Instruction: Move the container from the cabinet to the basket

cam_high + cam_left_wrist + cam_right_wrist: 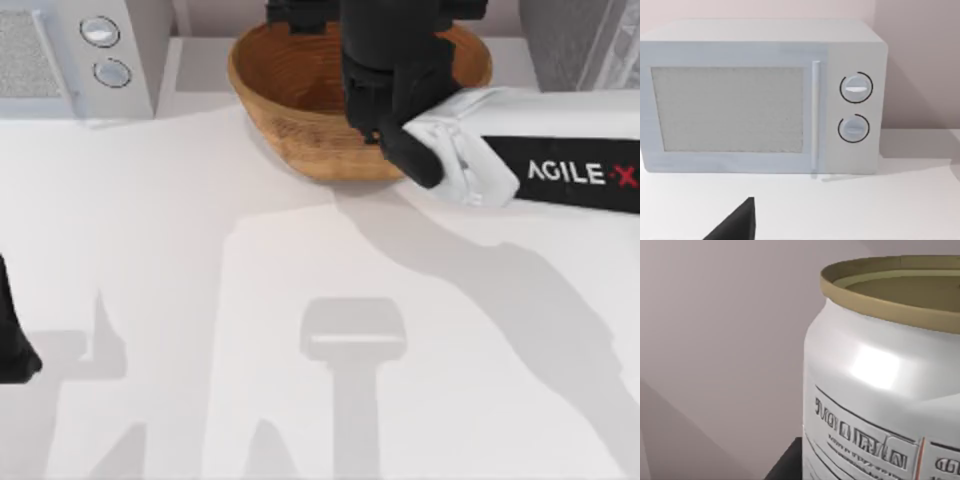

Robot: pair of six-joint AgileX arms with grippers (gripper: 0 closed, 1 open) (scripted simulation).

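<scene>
Now your right hand (400, 95) hangs over the basket (290, 100) at the back of the desk (200, 280). Up close, your right wrist view shows the container (875, 390); you cannot tell if the hand clamps it. Your left hand (15, 345) waits by the left edge.

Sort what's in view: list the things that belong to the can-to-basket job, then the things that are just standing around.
Job:
can, close in front of the right wrist camera
basket
cabinet
right gripper, above the basket

Standing around:
microwave
table
left gripper, parked at the table's left edge
</scene>
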